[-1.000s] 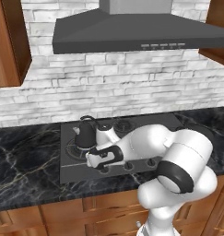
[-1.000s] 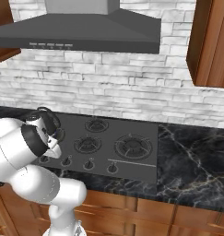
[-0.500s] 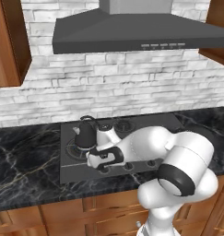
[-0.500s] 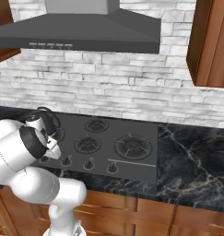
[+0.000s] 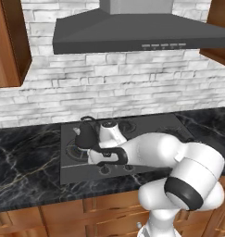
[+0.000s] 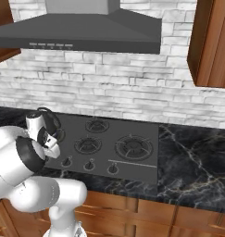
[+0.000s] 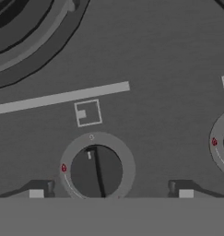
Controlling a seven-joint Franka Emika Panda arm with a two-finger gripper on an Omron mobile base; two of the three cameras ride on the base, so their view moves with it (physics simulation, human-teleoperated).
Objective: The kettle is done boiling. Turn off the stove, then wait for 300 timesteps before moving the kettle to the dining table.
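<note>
On the front edge of the stove: my gripper (image 7: 111, 191) hangs low above the knob row, pointing down at the cooktop.
Gripper state: my two finger tips (image 7: 37, 191) stand wide apart, one on each side of a knob, clamped on nothing.
Knob under the hand: a round black knob (image 7: 96, 169) sits between my tips in the hand view, its ridge running almost straight up the picture, a small white mark at the upper end, pointing at a small ring printed on the dial collar.
Dial marking: a red flame symbol (image 7: 63, 168) sits on the collar to the left of that knob.
Neighbouring knob: a second knob (image 7: 222, 143) shows at the right edge of the hand view, cut off by the frame.
Stove: dark grey cooktop (image 5: 146, 127) set into the black marble counter (image 5: 26, 159), below the grey range hood (image 5: 132, 32).
Kettle: small dark kettle (image 5: 86, 135) stands upright on the left burner, its wire handle arched over it, just behind my wrist in the left base view.
Kettle, right base view: partly hidden by my arm; the handle (image 6: 50, 113) shows above it.
Contact with kettle: none; my tips are down at the knobs, apart from it.
Burners: other grates (image 6: 133, 147) stand bare.
Backdrop: white brick wall (image 6: 132, 88); wooden cabinets (image 6: 211, 41) flank the hood.
</note>
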